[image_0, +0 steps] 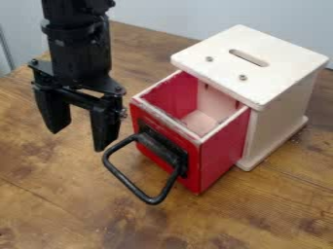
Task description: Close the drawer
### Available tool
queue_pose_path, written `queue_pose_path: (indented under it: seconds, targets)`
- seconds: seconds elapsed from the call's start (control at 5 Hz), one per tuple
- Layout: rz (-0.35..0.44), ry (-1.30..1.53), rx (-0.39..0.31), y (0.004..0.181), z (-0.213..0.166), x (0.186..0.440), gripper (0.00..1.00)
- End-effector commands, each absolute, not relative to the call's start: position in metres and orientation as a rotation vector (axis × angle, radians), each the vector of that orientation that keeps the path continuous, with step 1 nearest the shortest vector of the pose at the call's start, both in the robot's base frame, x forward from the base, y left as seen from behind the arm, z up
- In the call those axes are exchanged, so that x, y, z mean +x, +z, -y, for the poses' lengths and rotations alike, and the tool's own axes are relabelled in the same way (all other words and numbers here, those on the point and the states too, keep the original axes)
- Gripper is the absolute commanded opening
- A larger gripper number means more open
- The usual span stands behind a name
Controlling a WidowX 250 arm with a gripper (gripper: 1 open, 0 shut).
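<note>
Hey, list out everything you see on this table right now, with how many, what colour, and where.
Red box-shaped drawer with black front plate: one, red with pale pinkish inside, pulled out of the housing, centre.
Large black loop handle: one, black, on the drawer's front, lying toward the table, lower centre.
Pale wooden slotted box: one, light wood, right, housing the drawer; slot on top.
Brown wooden table: one, brown, beneath everything.
Black end effector: one, black, left of the drawer, pointing down, jaws open, holding nothing.
</note>
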State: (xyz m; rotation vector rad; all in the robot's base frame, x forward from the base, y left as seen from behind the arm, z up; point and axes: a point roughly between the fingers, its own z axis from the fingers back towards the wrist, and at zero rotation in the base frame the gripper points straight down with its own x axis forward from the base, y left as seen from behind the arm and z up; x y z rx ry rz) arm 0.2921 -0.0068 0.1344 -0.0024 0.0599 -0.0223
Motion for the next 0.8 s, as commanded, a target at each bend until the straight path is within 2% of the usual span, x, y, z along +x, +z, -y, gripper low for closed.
queue_pose_path:
  seconds: [0.0, 0.2, 0.4, 0.6]
  targets:
    - [0.100, -0.006, 0.003, 0.114, 0.005, 0.288, 1.00]
    - [0.191, 0.008, 0.005, 0.078, 0.000, 0.276, 1.00]
    - [0.170, -0.071, -0.002, 0.055, 0.006, 0.278, 1.00]
    - [0.134, -0.121, -0.008, 0.043, 0.012, 0.282, 1.00]
